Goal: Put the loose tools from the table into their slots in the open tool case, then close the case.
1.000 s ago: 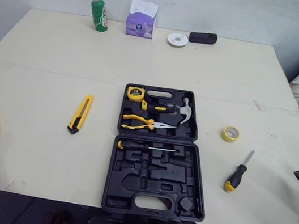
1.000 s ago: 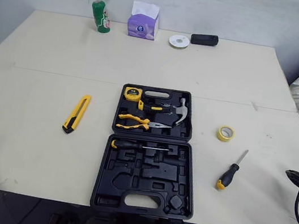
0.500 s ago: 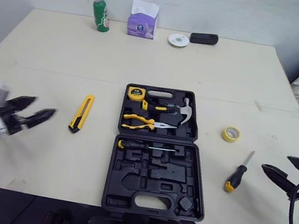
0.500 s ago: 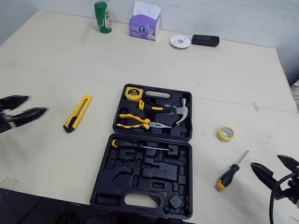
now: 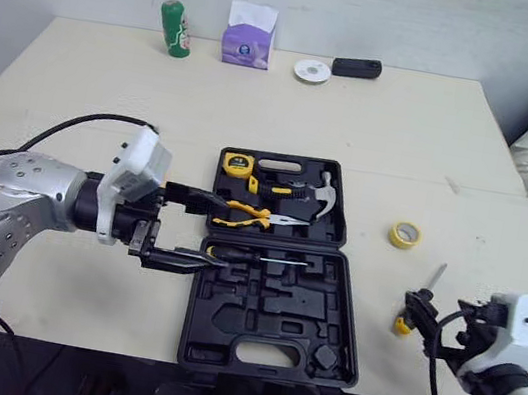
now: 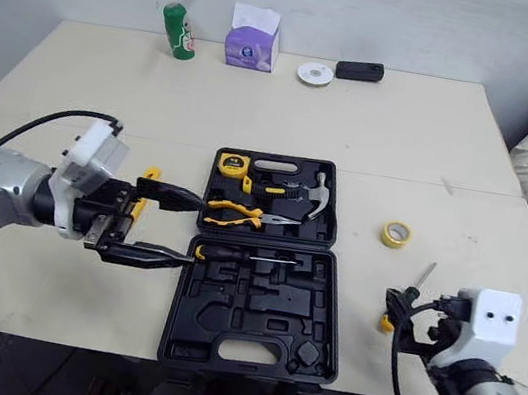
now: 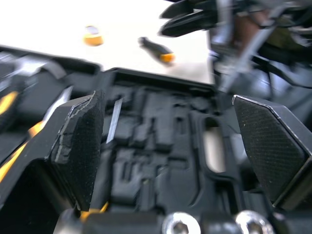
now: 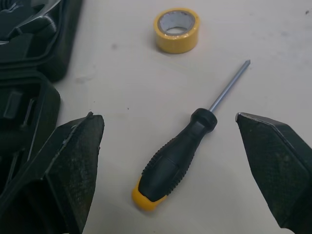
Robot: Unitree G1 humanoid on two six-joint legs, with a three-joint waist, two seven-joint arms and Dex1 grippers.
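Both my arms have swung in from the table's (image 5: 82, 76) sides; the right gripper (image 8: 166, 118) now hangs wide open astride the screwdriver (image 8: 170, 158), which lies loose right of the tool case (image 5: 191, 317); the left gripper (image 5: 218, 232), equally spread and empty, hovers at the case's left edge; I judge a grasp comes next.

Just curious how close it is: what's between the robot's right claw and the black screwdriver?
Only bare table, per the right wrist view; the open right gripper faces the screwdriver.
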